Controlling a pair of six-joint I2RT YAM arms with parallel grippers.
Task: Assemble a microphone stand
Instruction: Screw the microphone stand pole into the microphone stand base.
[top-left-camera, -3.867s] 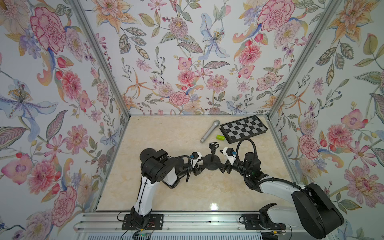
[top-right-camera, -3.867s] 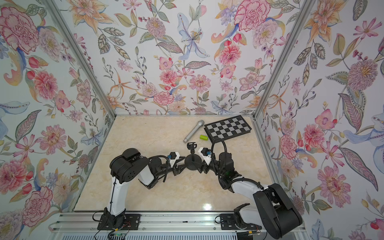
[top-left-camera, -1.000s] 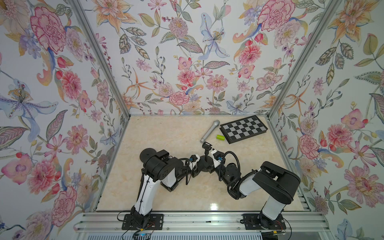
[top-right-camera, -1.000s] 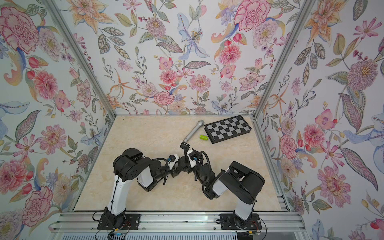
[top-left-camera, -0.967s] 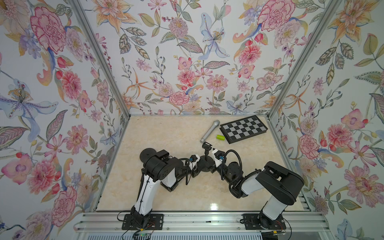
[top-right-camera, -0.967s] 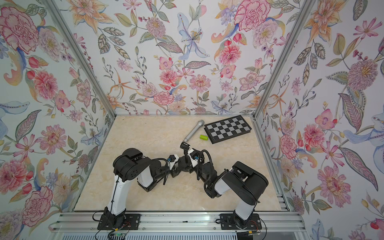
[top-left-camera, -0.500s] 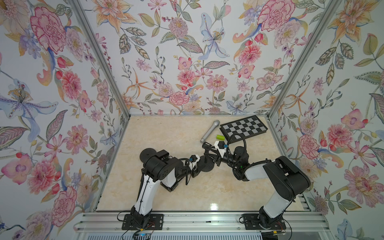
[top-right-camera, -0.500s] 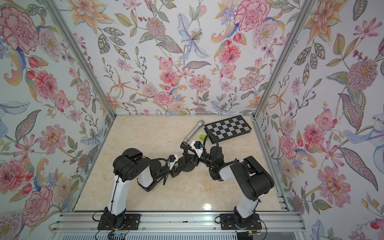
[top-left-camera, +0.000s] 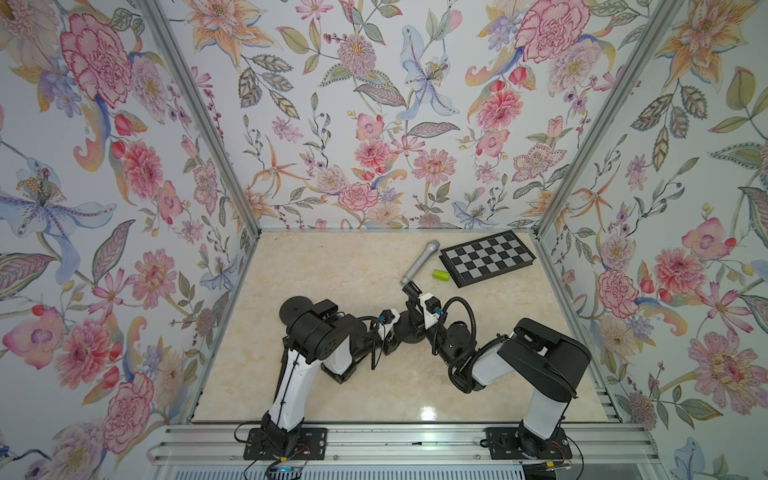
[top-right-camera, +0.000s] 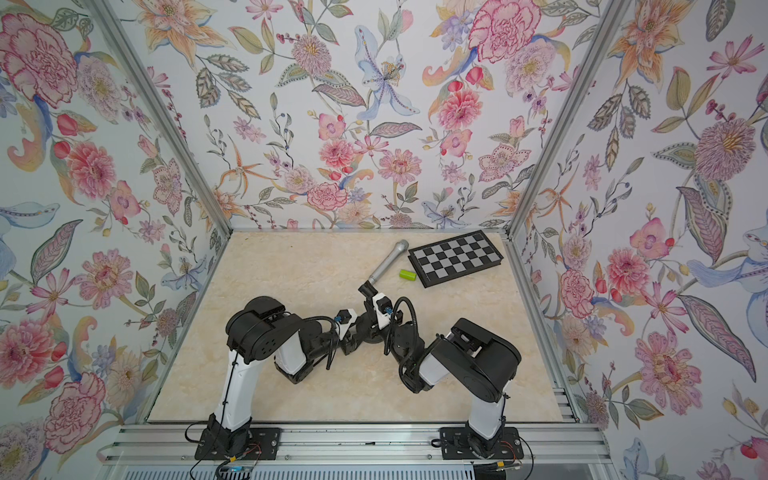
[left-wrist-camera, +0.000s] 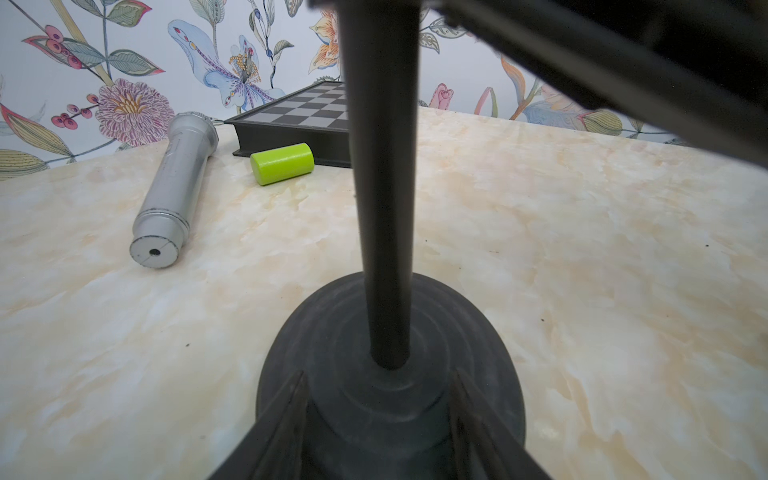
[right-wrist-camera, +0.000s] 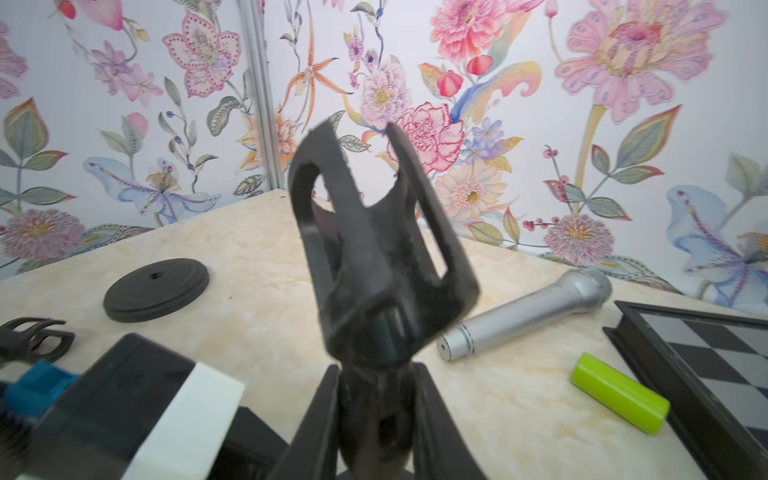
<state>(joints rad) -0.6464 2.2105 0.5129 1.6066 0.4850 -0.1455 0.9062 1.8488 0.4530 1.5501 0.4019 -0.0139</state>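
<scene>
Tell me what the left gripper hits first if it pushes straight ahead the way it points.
The stand's upright pole. The left gripper has its fingers on either side of the raised middle of the base, and the pole rises from that middle directly ahead, very close.

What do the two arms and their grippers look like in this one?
Left arm and right arm alike: bulky black joint housings, white links. White wrist blocks carry blue connectors; the fingers are black and tapered. A black cable loops by the right wrist.
</scene>
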